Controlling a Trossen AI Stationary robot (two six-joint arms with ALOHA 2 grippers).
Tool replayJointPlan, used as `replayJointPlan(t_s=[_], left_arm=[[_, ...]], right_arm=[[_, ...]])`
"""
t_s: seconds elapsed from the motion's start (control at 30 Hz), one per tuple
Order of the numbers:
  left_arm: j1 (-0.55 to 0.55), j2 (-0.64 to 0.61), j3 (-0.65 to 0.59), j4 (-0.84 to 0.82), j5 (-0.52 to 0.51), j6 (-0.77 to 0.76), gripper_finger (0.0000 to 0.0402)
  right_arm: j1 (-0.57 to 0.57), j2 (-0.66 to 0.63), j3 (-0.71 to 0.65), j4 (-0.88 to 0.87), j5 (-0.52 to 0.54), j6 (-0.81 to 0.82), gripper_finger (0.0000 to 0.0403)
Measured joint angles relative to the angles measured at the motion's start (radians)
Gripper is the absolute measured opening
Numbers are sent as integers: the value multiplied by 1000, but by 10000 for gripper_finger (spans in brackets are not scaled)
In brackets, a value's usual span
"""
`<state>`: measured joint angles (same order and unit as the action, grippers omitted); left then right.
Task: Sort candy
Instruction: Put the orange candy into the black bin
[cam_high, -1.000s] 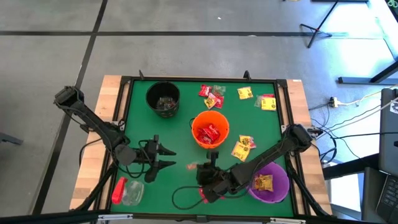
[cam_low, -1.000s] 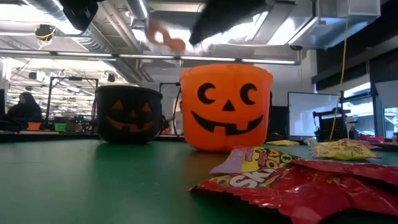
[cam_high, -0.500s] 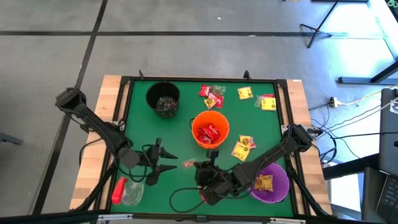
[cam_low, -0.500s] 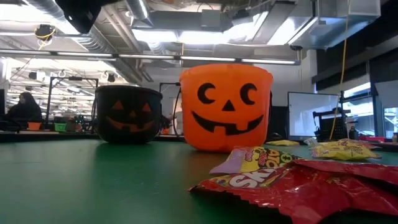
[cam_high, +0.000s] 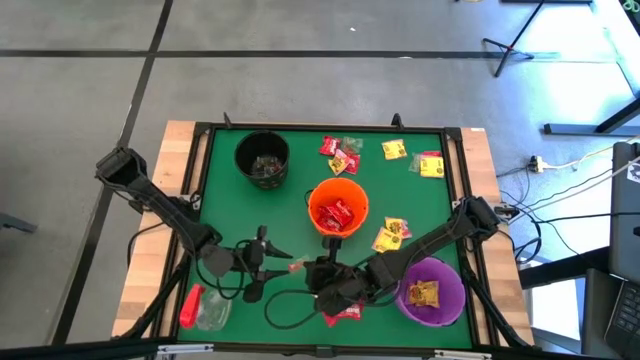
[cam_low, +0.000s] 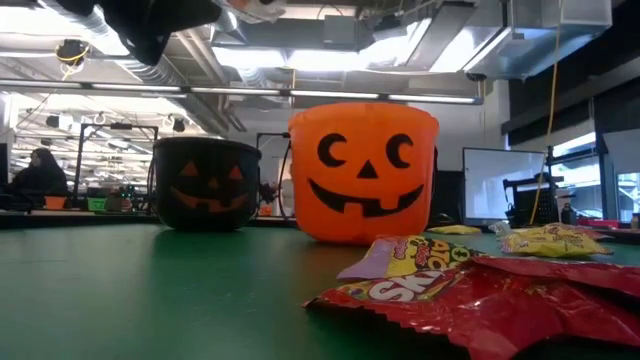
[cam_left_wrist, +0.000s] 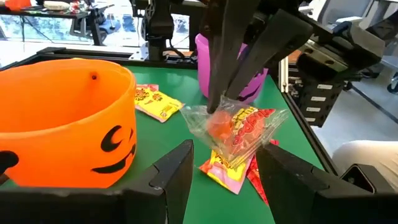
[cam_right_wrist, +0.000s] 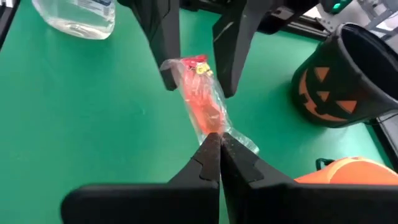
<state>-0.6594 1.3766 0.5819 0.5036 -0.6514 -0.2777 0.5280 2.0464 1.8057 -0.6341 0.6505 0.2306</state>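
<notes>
As the two arms meet just in front of the orange bucket (cam_left_wrist: 62, 118), change: the left gripper (cam_left_wrist: 224, 154) has slid in from the side away from the purple bucket (cam_high: 455, 290), and its fingers now straddle the candy packet (cam_right_wrist: 200, 102); a second ago it stood apart from it.
Right gripper (cam_right_wrist: 214, 142): clamped on the packet's tail end, holding it in the air in front of the orange bucket; it has risen a little.
Left gripper state: part open, one finger on each side of the packet, not yet closed on it.
Meaning for task: looks like a hand-over between the arms. The next step is probably for the left to pinch and then the right to let go. This piece is not sorted yet.
Risk: the wrapper is limp, so a grab at its edge could slip.
Packet: clear crinkly film, red sweets inside, a bit of yellow print, long and flattish, hanging crumpled.
Orange bucket: smooth hard plastic, round, black pumpkin face, red packets already inside.
Black bucket (cam_high: 240, 155): same shape, behind the orange bucket on the left arm's side, with something inside that is too small to name.
Purple bucket: beside the orange one on the right arm's side, with a yellow packet in it.
Loose candy (cam_high: 390, 237): yellow-red packets just beside the orange bucket, more red and yellow ones (cam_high: 341, 155) behind it.
Table (cam_high: 220, 215): flat green mat, matte.
</notes>
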Motion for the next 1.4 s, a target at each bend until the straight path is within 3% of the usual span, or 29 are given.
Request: replayJointPlan(t_s=[0.3,0.47,0.73,1.03,1.17,1.4], left_arm=[[0,0,0,7,-38,2,160],[0,0,0,12,-34,26,118],[-10,0,0,149,64,170,11],[-11,0,0,156,55,183,0],[-11,0,0,155,35,183,0],[-12,0,0,140,-89,184,0]], right_arm=[[-6,0,0,12,-33,0,0],[-7,0,0,13,-33,0,0],[-6,0,0,31,-34,2,0],[-5,0,0,37,-20,0,6],[8,-5,-1,20,-33,-29,36],[74,-31,-1,-31,20,-22,131]])
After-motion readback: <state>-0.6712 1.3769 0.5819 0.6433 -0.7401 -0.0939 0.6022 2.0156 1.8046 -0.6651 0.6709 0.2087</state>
